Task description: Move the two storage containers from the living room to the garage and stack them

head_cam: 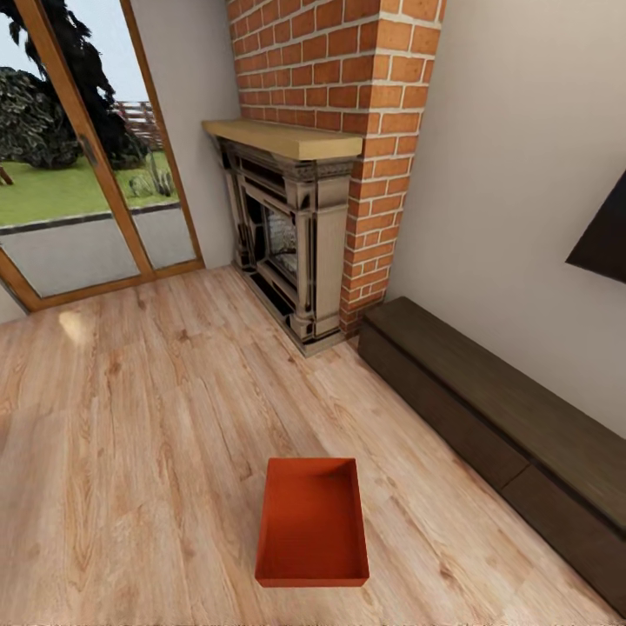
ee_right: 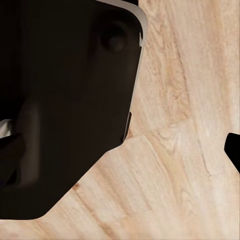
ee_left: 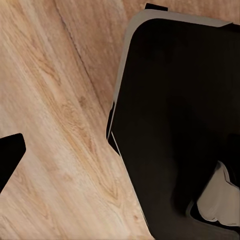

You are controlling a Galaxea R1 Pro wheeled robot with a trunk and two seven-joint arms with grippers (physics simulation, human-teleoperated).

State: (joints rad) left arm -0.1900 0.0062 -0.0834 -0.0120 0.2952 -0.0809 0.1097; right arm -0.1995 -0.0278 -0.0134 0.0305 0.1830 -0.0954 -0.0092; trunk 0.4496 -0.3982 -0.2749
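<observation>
One orange-red storage container [head_cam: 313, 522] lies open and empty on the light wood plank floor [head_cam: 130, 435] of the living room, low and central in the head view, close in front of me. In the left wrist view a dark fingertip [ee_left: 10, 160] of my left gripper hangs over bare planks beside my black base [ee_left: 175, 125]. The right wrist view shows a dark fingertip [ee_right: 234, 150] of my right gripper over planks, next to the same black base [ee_right: 65, 100]. Each fingertip sits at the picture's edge with nothing held.
A brick fireplace [head_cam: 287, 235] with a wooden mantel stands ahead. A long low dark cabinet [head_cam: 504, 426] runs along the right wall under a wall TV corner [head_cam: 604, 235]. Wood-framed glass doors [head_cam: 78, 174] are at the left.
</observation>
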